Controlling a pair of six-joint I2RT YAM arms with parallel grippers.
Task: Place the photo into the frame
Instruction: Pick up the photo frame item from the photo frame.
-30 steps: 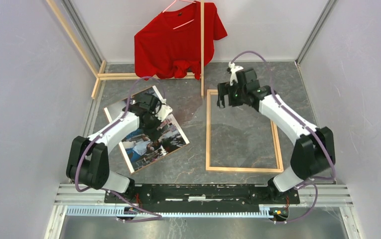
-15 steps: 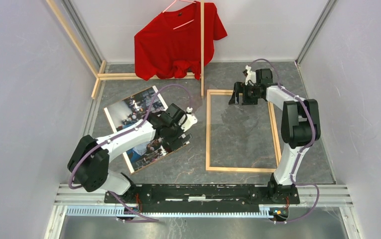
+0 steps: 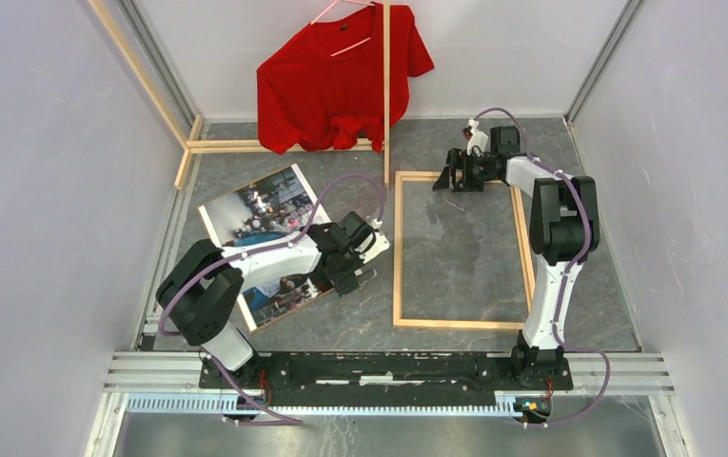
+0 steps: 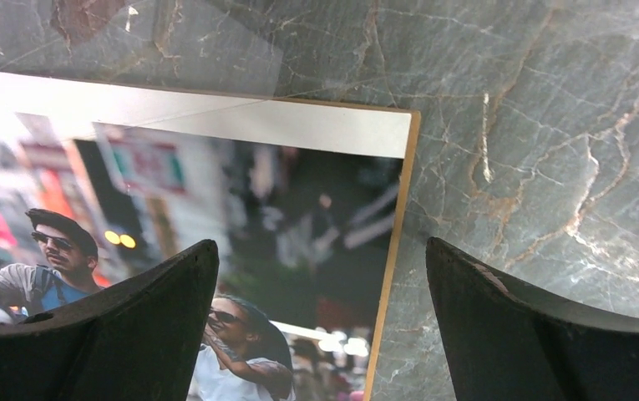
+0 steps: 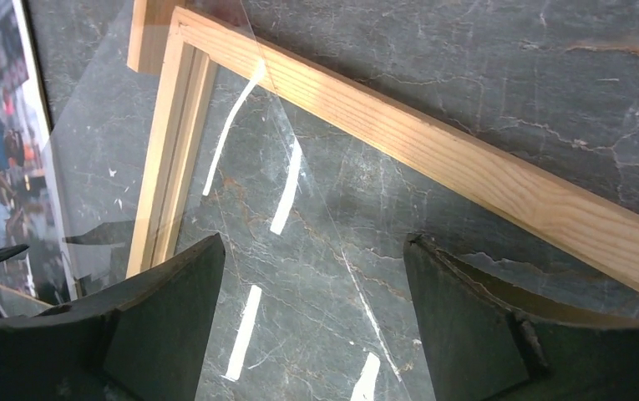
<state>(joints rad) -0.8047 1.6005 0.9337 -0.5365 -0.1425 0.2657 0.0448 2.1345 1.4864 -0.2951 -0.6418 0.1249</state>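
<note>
- Looking down from above, found the photo (image 3: 260,209) lying face up and askew on the grey marbled tabletop (image 3: 588,190), left of the frame (image 3: 399,248) and apart from it.
- Noted the thin edge of a brown backing board (image 4: 393,251) showing just past the print's white border in the left wrist view.
- Found the frame flat on the tabletop, with its clear pane (image 5: 240,209) catching white streaks of light.
- Saw the left gripper (image 3: 352,271) spread wide and holding nothing, with one finger (image 4: 115,334) over the print by its corner nearest the frame and the other over bare stone.
- Saw the right gripper (image 3: 450,179) low over the pane near the frame's far left corner, fingers apart, nothing between them.
- Spotted a red T-shirt (image 3: 331,86) on a hanger at the back wall, with loose wooden slats (image 3: 284,146) beside it.
</note>
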